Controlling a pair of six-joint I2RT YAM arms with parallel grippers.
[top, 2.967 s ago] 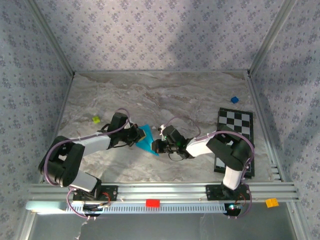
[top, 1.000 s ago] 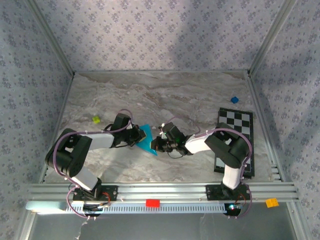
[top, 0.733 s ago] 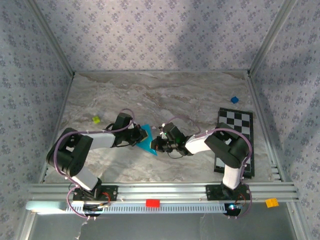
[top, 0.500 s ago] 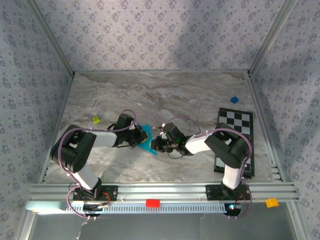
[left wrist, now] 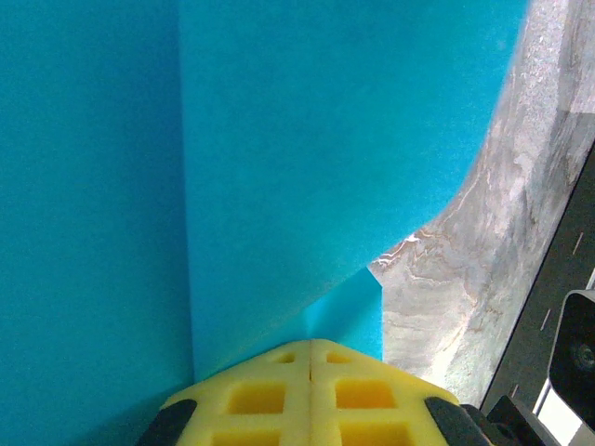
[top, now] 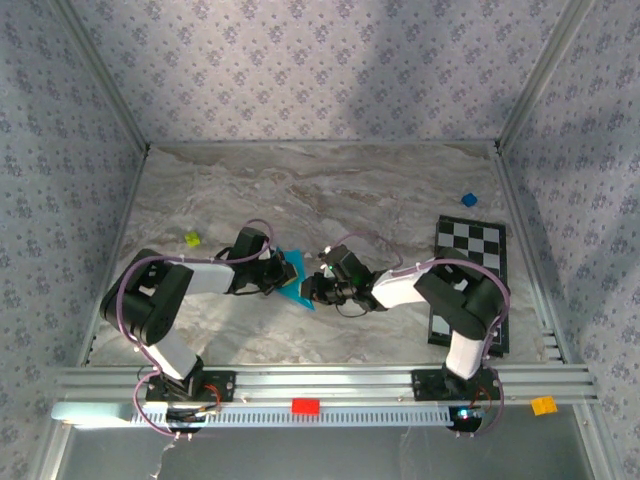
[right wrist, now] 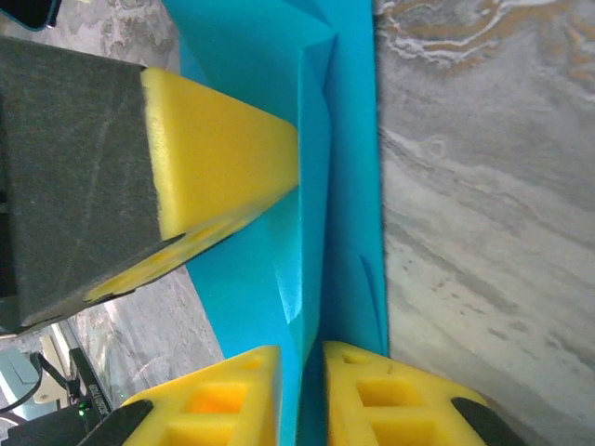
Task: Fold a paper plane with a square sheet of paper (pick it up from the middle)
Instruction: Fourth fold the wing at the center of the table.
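**A:** What has just changed?

**B:** The left arm has drawn its elbow in and lowered the left gripper (top: 280, 275) toward the paper (top: 298, 294). The right gripper (top: 308, 288) has hardly shifted, but its pinch has slackened.

**A:** So who holds what?

**B:** The left gripper (left wrist: 310, 348) has its pads pressed together, and by the wrist view they are on the paper's lower edge. The right gripper (right wrist: 302, 358) stands a crack apart with a folded ridge of paper (right wrist: 316, 186) in the gap. I judge it is about to close on the ridge.

**A:** Meaning?

**B:** Probably a handover. The left is about to open while the right takes a new grip for the next crease. The folding looks only partway done.

**A:** Where is the paper?

**B:** Between the two grippers, over the near middle of the table (top: 330, 190). It does not lie flat.

**A:** Room to move?

**B:** It is tight at the centre, where the left pad (right wrist: 223, 177) touches the paper just beside the right's pads. Beyond that, bare table stretches behind and in front. The board (top: 470, 260) and the cube (top: 469, 199) sit well apart to the right.
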